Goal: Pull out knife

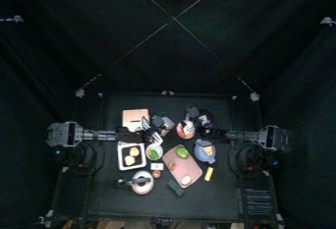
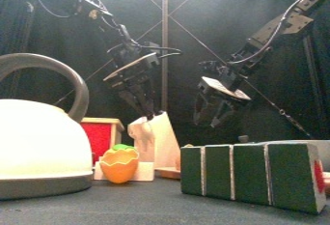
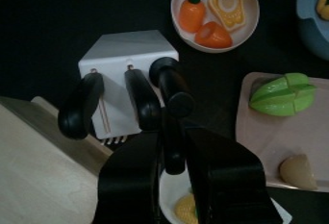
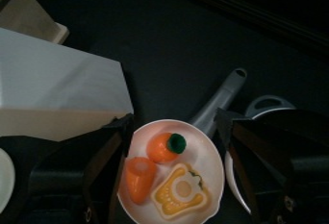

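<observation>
Knife block (image 3: 129,60): white, holds three black-handled knives side by side. The knife (image 3: 171,86) at one end of the row sits in its slot with the handle protruding. In the front view the block (image 2: 154,137) stands near the desk's middle, behind the kettle and the orange toy.

Left pincer (image 3: 176,136): directly over that end handle, jaws half open around the knife; the handle disappears between them. In the front view the left pincer (image 2: 139,86) hangs just above the block's top.

Right pincer (image 4: 164,175): jaws spread apart, holding nothing, hovering above a small frying pan (image 4: 180,165) that carries an orange carrot piece, a tomato-like piece and a halved yellow pepper toy. Pan handle points away from the pincer. In the front view the right pincer (image 2: 222,98) hangs beside the left one, clear of the block.

Surroundings, front view: white kettle (image 2: 39,142) with grey handle, near and large on the left; green box set (image 2: 252,171) on the right. Left wrist view: pink cutting board (image 3: 264,141) with a green vegetable (image 3: 286,95) on it, near the block.
</observation>
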Robot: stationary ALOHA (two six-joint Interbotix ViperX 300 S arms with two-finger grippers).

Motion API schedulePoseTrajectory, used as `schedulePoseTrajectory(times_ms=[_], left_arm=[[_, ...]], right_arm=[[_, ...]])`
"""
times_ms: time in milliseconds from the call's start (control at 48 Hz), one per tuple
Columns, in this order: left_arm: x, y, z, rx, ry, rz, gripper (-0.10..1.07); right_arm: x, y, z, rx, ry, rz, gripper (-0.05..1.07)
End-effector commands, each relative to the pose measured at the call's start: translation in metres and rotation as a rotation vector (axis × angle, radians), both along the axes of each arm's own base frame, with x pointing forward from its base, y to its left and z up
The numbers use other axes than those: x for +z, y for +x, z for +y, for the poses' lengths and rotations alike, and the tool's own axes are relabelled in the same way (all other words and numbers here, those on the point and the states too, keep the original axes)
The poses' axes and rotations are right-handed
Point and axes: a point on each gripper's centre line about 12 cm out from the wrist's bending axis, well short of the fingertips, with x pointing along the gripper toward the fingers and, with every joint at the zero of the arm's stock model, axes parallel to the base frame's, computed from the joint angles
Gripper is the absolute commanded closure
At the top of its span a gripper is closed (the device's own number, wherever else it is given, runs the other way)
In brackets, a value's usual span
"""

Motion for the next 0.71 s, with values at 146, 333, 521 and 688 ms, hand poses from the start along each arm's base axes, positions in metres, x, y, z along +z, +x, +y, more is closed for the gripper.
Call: schedulePoseTrajectory(times_ms=[146,333,521,688], left_arm=[[0.025,-0.001,-0.001,-0.006,0.017,-0.055,0.44],[0.035,-0.009,-0.002,-0.010,0.023,-0.076,0.44],[0.044,-0.023,-0.010,-0.025,0.026,-0.095,0.44],[0.057,-0.044,-0.020,-0.051,0.034,-0.131,0.44]], right_arm=[[0.012,0.005,-0.001,0.006,-0.014,-0.031,0.05],[0.012,0.005,-0.001,0.006,-0.014,-0.031,0.05],[0.012,0.005,-0.001,0.006,-0.014,-0.031,0.05],[0.012,0.006,0.000,0.013,-0.014,-0.032,0.05]])
